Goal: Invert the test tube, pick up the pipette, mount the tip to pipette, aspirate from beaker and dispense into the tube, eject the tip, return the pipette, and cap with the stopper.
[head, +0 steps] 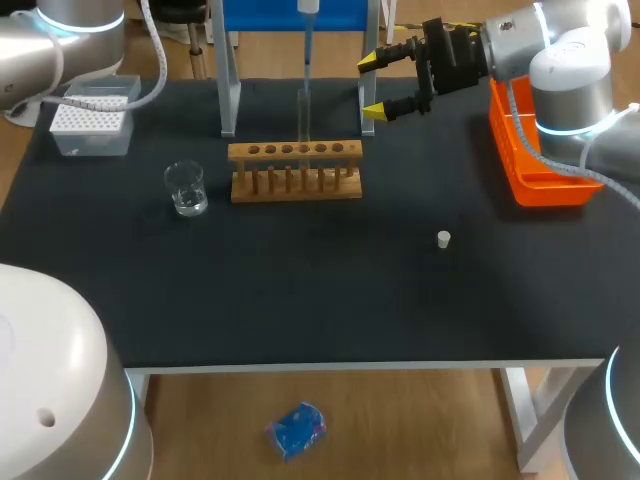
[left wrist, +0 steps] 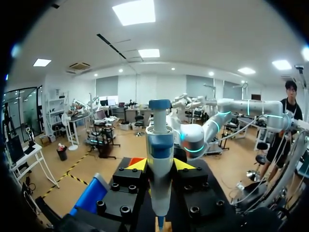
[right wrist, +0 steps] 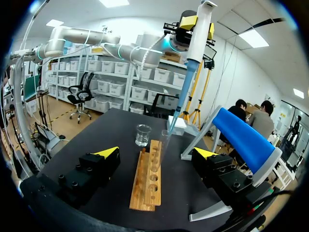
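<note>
The left tool [left wrist: 160, 166] is closed on the pipette [left wrist: 160, 140], its yellow tips pressing the white and blue body from both sides. The pipette hangs upright over the far middle of the surface [head: 330, 300]. Its slim blue tip [head: 307, 60] points down at the test tube [head: 303, 118]. Whether the tip's end sits inside the tube's mouth cannot be told.

The right tool [head: 370, 88] is wide open and holds nothing. It sits at the far right of the tube, its fingers pointing left toward it and well apart from it.

The clear test tube stands upright in a hole of the wooden rack [head: 296, 170], mouth up. Left of the rack, near it, stands the glass beaker [head: 186, 188]. Further left and farther back sits the tip box [head: 90, 125]. The small white stopper [head: 444, 239] lies alone on the surface, nearer and to the right of the rack. An orange bin [head: 530, 165] sits at the right edge, under the right arm. A stand with a blue panel [head: 290, 15] rises behind the rack.
</note>
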